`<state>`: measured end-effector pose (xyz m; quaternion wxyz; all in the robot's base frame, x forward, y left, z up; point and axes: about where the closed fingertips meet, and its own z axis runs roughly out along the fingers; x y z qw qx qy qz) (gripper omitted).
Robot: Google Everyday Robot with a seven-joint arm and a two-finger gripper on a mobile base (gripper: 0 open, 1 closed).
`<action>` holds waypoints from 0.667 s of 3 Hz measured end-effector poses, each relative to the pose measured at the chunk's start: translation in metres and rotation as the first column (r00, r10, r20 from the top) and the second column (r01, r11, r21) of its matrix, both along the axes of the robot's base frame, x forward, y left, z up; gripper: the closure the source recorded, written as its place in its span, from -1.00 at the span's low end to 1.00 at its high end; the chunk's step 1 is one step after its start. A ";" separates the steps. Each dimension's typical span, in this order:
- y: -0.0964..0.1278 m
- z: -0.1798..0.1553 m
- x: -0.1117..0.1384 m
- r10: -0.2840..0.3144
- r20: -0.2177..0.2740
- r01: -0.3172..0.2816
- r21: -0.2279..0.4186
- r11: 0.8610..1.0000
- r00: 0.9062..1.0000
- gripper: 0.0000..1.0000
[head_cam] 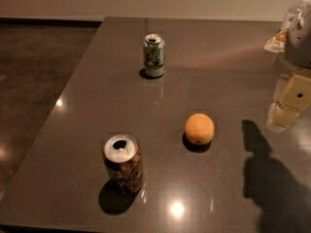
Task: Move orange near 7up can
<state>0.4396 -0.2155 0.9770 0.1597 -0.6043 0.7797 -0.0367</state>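
Hovering right of orange [199,128], pincer [290,103] edge-cropped

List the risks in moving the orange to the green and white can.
1. The small round orange fruit sits loose on the dark grey tabletop; a grazing approach by the gripper, off at the right edge, may roll it away.
2. The upright green and white 7up can could tip if the fruit is set down against it.
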 end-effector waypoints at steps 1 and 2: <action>0.004 -0.002 0.005 0.009 -0.001 -0.009 0.005 1.000 1.000 -1.00; 0.022 -0.016 0.021 0.044 -0.021 -0.043 0.057 0.997 0.999 -1.00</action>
